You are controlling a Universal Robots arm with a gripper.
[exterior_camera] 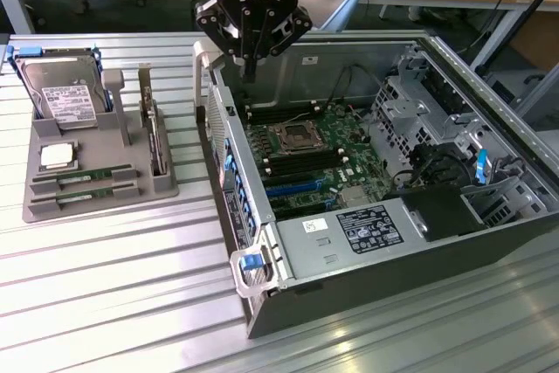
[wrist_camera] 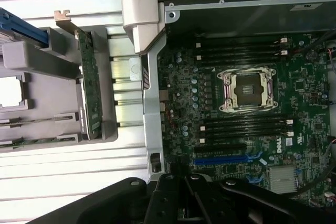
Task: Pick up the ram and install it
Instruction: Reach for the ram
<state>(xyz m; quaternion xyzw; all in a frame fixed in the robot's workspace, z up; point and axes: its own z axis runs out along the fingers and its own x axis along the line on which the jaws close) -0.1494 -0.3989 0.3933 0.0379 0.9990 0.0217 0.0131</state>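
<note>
Two ram sticks (exterior_camera: 86, 179) lie side by side in slots at the front of a grey holder tray (exterior_camera: 166, 185), at the exterior view's left. In the wrist view their thin green edges (wrist_camera: 31, 123) show in the same tray. My gripper (exterior_camera: 251, 63) hangs above the back left corner of the open computer case (exterior_camera: 262, 294), well away from the ram. Its fingers are shut with nothing between them. The wrist view shows the gripper (wrist_camera: 184, 192) over the case wall, beside the motherboard (wrist_camera: 310, 124) with its empty black memory slots (wrist_camera: 244, 127).
The tray also holds a hard drive (exterior_camera: 61, 93), a square silver processor chip (exterior_camera: 57, 156) and an upright green expansion card (exterior_camera: 153, 133). The motherboard has an empty processor socket (exterior_camera: 293, 137). Drive cages and cables (exterior_camera: 437, 128) crowd the case at the exterior view's right.
</note>
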